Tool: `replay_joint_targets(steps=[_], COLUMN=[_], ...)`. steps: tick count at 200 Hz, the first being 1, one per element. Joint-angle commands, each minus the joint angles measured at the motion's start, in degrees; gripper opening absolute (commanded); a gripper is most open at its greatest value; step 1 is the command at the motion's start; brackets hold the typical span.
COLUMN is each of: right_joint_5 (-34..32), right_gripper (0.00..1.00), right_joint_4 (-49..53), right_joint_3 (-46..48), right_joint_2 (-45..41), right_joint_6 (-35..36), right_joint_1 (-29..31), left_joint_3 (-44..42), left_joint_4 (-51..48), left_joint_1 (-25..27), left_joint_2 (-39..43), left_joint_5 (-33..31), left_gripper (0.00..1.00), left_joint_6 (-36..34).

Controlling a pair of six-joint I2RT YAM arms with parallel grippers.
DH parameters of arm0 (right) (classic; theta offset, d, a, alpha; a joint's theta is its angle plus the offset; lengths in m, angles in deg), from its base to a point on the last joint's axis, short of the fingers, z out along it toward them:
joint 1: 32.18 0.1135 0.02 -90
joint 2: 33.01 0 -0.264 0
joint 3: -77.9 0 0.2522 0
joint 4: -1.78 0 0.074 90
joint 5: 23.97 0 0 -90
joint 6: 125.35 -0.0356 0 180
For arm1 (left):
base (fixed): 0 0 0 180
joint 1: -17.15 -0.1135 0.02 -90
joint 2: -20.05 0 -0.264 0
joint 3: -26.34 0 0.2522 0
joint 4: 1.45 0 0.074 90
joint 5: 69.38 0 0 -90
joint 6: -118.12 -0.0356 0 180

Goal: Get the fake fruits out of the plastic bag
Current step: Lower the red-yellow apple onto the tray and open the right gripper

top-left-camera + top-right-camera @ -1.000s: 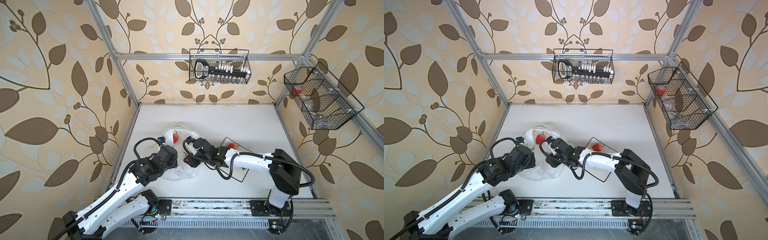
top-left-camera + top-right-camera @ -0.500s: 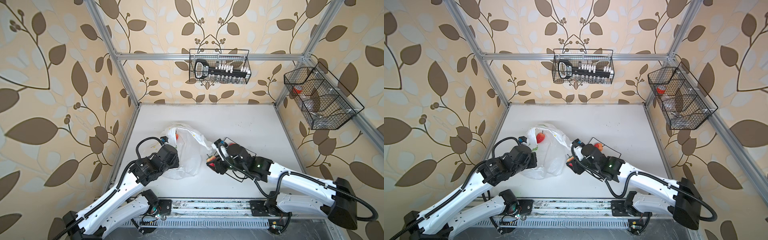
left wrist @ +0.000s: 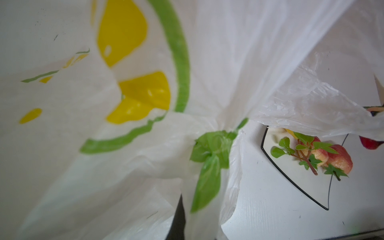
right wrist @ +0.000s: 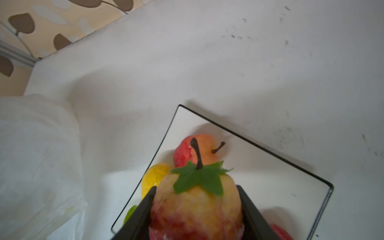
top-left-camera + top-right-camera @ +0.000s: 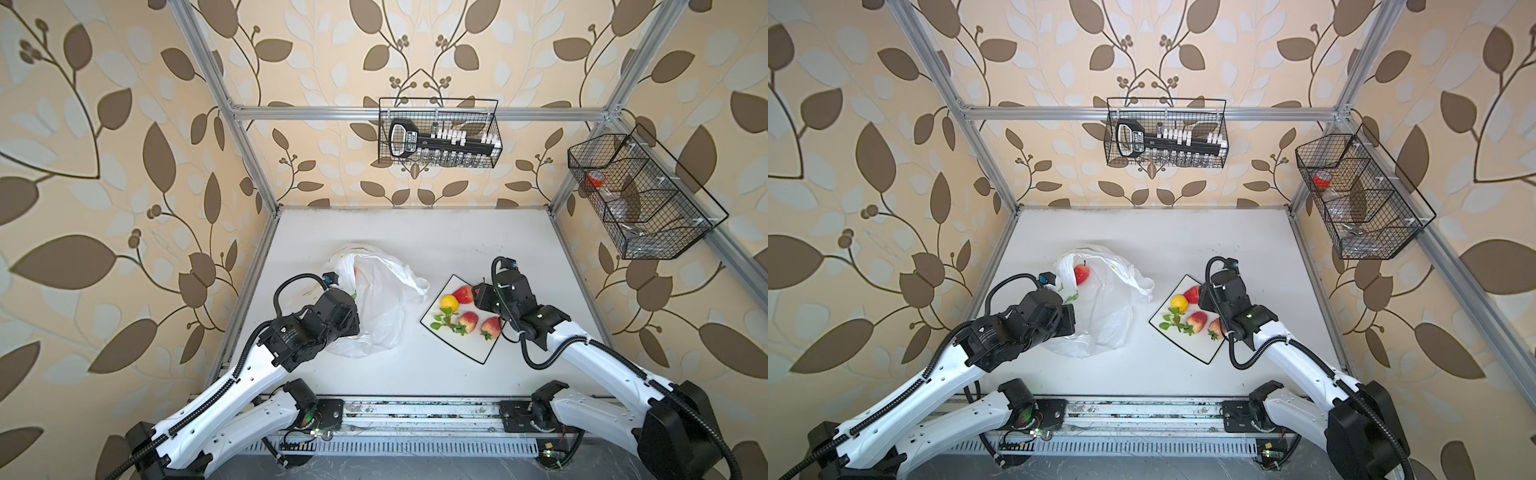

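left gripper [image 5: 351, 321] is mostly buried. In both top views its own wrist block covers it. In the wrist view the bag [image 5: 382, 303] fills nearly everything, blurry up close, with just one dark finger [image 3: 179, 216] poking out under the film. It's closed, and the film bunches right at it, so it looks clamped on the bag's near-left side.

The bag stands crumpled, left of centre on the worktop [image 5: 415, 232]. One red fruit [image 5: 1082, 274] sits inside at the far end, and the film hides whatever else is in there.

right gripper [image 4: 196, 188] is squeezing a peach [image 4: 197, 207], yellow-pink with a green cap and dark stem, just above the plate [image 5: 469, 347]. The peach's bottom is cut off at the frame edge, and from above the wrist hides it completely.

On the plate are the lemon [image 5: 449, 302], the sprig [image 5: 445, 323] and three reddish fruits [image 5: 468, 322]. The right arm covers the plate's right corner.

Bag and plate sit apart, with a bare strip of worktop between them. The far strip, beyond them, is open up to the wall. The bag is near the left edge, and the plate is well in from the right one.

The left arm comes up from the near-left rail, forearm slanting far-right. The right arm comes from near right, forearm slanting far-left, wrist tipped down over the plate.
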Motion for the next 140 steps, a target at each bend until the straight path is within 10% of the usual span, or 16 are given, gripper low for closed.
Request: replay_joint_targets(steps=[1,140], right_joint_5=[-4.6,-2.2], right_gripper=[0.47,0.64], right_joint_4=[-3.1,-10.3], right_joint_3=[1.6,4.4], right_joint_2=[2.6,13.5], right_joint_6=[-4.7,-7.8], right_joint_1=[-1.7,-2.6], left_joint_3=[0.1,0.9], left_joint_4=[1.1,-2.9], left_joint_1=[-0.5,-0.5], left_joint_2=[0.5,2.1], left_joint_5=[1.1,3.6], left_gripper=[0.00,0.00], left_joint_6=[-1.0,-1.5])
